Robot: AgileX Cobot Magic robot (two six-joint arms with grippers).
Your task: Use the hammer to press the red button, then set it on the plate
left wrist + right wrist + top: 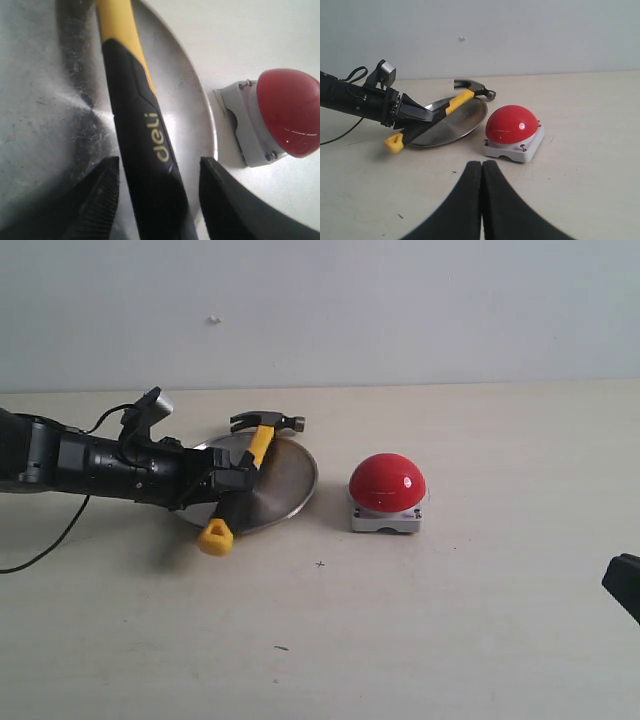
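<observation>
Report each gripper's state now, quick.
Left gripper: open, jaws apart either side of the hammer, which lies across the plate.
Right gripper: shut, empty.

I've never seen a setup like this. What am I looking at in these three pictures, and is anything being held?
This is a robot with two arms, each ending in a two-finger gripper. One picture shows the whole table. The other two come from cameras on the wrists. On the table are a metal plate, a red button and a hammer lying across the plate. The left gripper straddles the hammer's handle, with its jaws open and small gaps either side. The right gripper is shut and empty, off to the side.
</observation>
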